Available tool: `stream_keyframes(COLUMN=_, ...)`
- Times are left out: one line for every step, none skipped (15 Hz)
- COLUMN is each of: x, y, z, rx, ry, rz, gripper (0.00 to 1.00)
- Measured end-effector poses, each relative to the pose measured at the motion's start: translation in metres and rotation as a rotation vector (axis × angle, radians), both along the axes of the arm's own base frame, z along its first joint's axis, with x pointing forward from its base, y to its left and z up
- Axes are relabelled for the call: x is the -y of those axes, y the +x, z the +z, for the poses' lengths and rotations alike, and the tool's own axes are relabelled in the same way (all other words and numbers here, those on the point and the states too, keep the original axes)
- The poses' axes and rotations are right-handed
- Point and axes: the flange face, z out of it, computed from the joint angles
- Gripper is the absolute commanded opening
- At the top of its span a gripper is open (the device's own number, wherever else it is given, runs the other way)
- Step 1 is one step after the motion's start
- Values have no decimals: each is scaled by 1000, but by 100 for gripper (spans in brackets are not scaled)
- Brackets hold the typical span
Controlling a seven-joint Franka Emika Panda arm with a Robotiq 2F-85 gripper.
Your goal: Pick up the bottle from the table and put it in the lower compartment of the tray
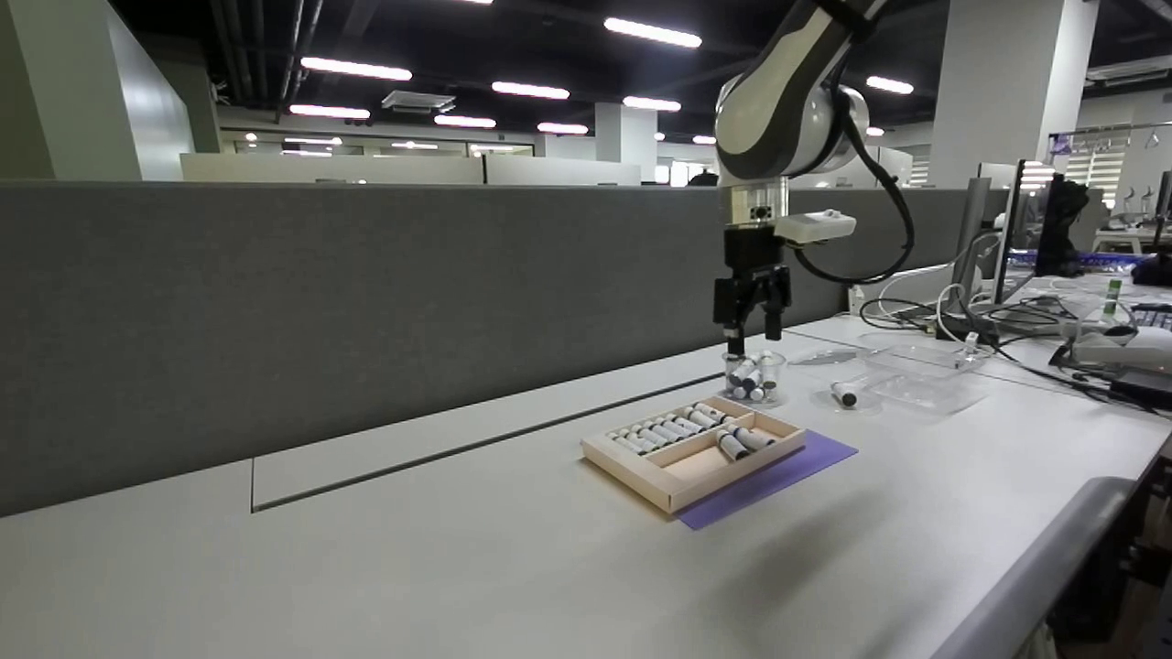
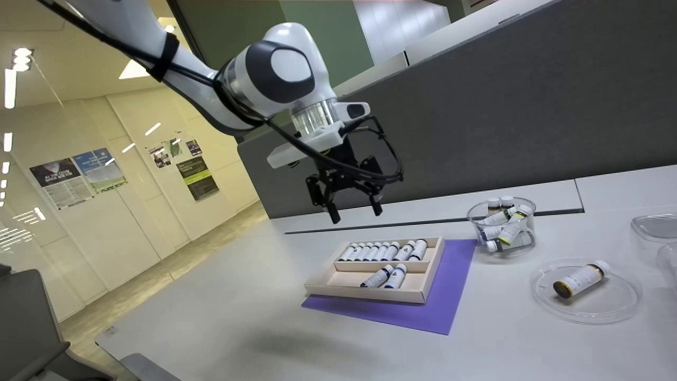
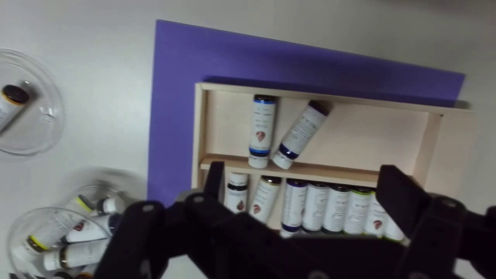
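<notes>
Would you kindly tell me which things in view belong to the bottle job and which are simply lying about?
Belonging to the job:
the open gripper
the table
the wooden tray
the clear cup of bottles
probably the loose bottle on the clear dish

Apparently just lying about:
the purple mat under the tray
the chair
the wall posters
</notes>
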Motion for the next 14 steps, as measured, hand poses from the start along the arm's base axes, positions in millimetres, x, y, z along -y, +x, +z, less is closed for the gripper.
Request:
stream_keyframes(x=16, y=2, z=1, rx=-4, ry=-9, rz=-29, gripper=100)
stream_keyframes(x=34, y=4, z=3, rx=-7, ry=-18, rz=-60, gripper=100)
stream_keyframes(x=52, y=5, z=4, rx=-7, ry=-24, rz=-92, gripper=100)
stream_keyframes(x=72, y=6, z=5, rx=-6, ry=-30, rz=-127, gripper=100)
stream_keyframes(x=93, y=5, z=5, rx=-6, ry=-37, rz=-163, gripper=100)
stream_keyframes(x=114, y=5, z=4, rx=-5, ry=-45, rz=-201, gripper=100)
stream_keyframes(x=132, y=4, z=2, rx=-6, ry=-52, rz=-241, gripper=100)
stream_keyframes(x=151, y=2, z=0, rx=-8, ry=-62, rz=-282, gripper=100)
stream_keyframes(x=169, y=0, z=-4, rx=-11, ry=-75, rz=-328, gripper=100)
stream_keyframes(x=186, y=-2, z=-7, rx=-13, ry=-87, rz=-373, gripper=100)
stream_keyframes(x=202, y=-5, z=-10, rx=-15, ry=-100, rz=-423, gripper=100)
stream_keyframes(x=211, y=-7, z=-13, rx=-18, ry=-103, rz=-430, gripper=100)
stream_keyframes(x=212, y=-8, z=-15, rx=-21, ry=-101, rz=-428, gripper=100)
stream_keyframes(x=210, y=-8, z=-16, rx=-22, ry=-100, rz=-425, gripper=100)
